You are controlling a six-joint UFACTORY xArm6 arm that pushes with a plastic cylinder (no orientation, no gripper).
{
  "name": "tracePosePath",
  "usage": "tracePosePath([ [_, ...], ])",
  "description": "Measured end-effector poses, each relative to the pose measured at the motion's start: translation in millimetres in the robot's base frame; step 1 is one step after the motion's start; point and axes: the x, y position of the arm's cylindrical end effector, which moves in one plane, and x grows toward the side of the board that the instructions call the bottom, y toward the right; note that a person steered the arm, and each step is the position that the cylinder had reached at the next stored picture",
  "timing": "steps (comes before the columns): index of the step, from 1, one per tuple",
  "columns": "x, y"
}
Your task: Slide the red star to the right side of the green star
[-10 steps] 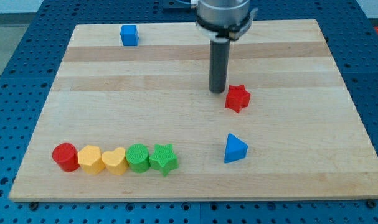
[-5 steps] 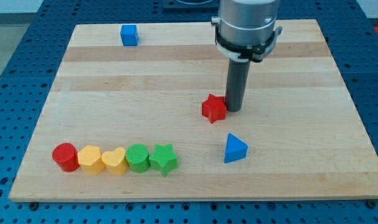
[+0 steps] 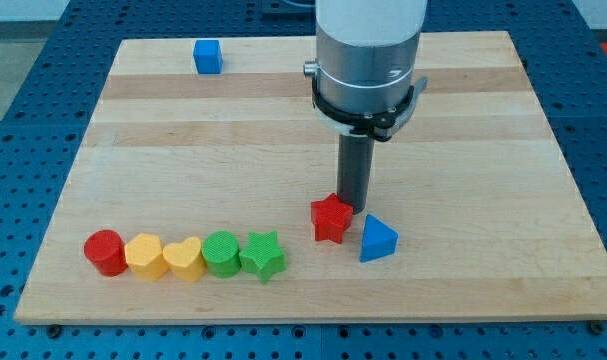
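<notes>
My tip [image 3: 355, 207] rested on the board [image 3: 463, 130], touching the upper right edge of the red star [image 3: 330, 219]. The rod carried no jaws or fingers, so nothing was grasped; contact was by pushing only. The red star lay near the board's middle, toward the view's bottom, just left of the blue triangle [image 3: 377, 239] and close to it without clear contact. It was to the right of the green star [image 3: 263, 255], apart from it and slightly higher in the view. The green star closed a row along the view's bottom left: red cylinder [image 3: 105, 251], yellow block [image 3: 145, 255], yellow heart [image 3: 184, 259], green cylinder [image 3: 221, 253], then green star, each touching its neighbour. A blue cube [image 3: 208, 56] sat alone near the view's top left.
</notes>
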Motion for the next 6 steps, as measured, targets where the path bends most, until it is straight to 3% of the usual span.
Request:
tracePosePath([
  [2,49.8,0.0],
  [3,52.6,0.0],
  [5,-1.7,-5.7],
  [6,9.6,-15.5],
])
